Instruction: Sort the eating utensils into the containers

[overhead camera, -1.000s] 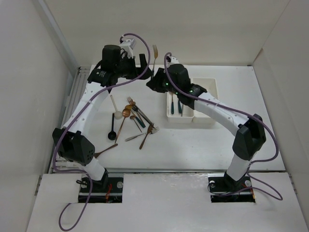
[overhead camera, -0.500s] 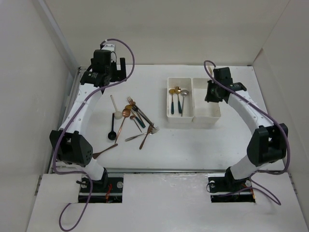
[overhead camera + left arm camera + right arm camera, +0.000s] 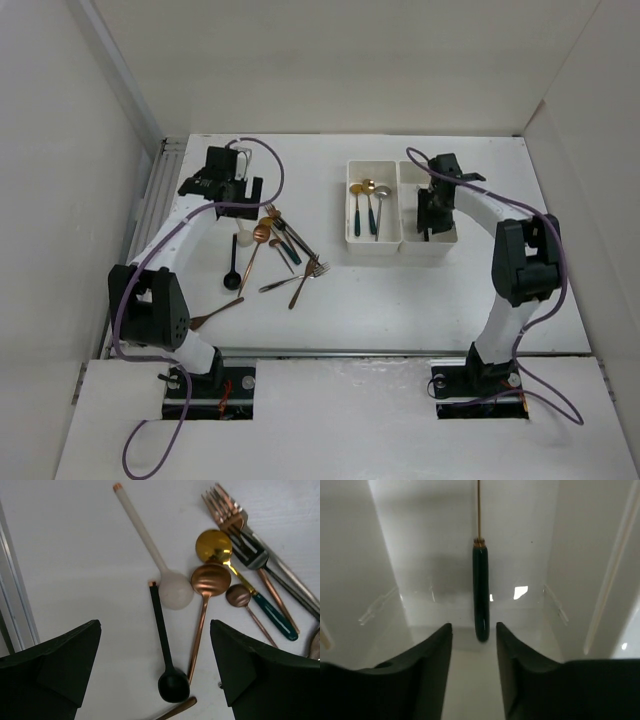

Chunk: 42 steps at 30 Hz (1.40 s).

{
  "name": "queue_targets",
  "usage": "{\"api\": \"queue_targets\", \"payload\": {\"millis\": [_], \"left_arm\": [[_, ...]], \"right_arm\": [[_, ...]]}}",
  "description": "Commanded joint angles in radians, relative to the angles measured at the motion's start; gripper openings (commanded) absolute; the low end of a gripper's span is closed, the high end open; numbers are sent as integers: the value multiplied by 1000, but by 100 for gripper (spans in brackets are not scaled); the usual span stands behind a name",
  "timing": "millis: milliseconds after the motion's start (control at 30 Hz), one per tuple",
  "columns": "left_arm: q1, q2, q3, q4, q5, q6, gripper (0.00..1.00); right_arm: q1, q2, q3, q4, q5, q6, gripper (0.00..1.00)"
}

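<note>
Fingers (image 3: 55, 672) spread wide, black spoon (image 3: 164, 640) between.

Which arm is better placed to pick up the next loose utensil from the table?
Left. The left pincer hangs open over the loose pile, straddling the slim black spoon. The right pincer is down inside the right white plastic bin, a dark-green-handled utensil lying between its parted jaws.

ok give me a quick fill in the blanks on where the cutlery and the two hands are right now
1. The left bin holds ___ spoons.
2. The left hand hovers wide open over a spoon whose colour is ___.
3. The right hand is inside the right bin, its open fingers either side of a handle that is dark ___.

Missing words: three; black; green
</note>
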<state>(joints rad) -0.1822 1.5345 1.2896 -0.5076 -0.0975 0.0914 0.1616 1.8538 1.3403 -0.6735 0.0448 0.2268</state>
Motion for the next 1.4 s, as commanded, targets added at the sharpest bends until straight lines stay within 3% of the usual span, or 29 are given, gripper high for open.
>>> {"api": "queue_targets", "payload": {"millis": [0, 67, 167, 400, 733, 1000, 1067, 1367], "left_arm": [[1, -5, -67, -31, 24, 51, 88], [10, -22, -117, -31, 41, 63, 88], [10, -48, -165, -40, 88, 94, 88], [10, -13, -210, -60, 183, 119, 79], [32, 30, -179, -71, 99, 177, 70], [102, 200, -142, -108, 108, 212, 64], [102, 223, -131, -108, 119, 203, 58], [133, 248, -92, -151, 202, 183, 0]], "right_arm": [[0, -38, 85, 41, 15, -3, 49], [0, -77, 94, 41, 15, -3, 66], [0, -117, 125, 41, 15, 6, 72], [73, -203, 149, 22, 64, 16, 74], [125, -268, 108, 22, 89, 34, 74], [135, -268, 82, 32, 90, 43, 74], [144, -268, 72, 32, 99, 43, 74], [153, -286, 72, 14, 130, 43, 74]]}}
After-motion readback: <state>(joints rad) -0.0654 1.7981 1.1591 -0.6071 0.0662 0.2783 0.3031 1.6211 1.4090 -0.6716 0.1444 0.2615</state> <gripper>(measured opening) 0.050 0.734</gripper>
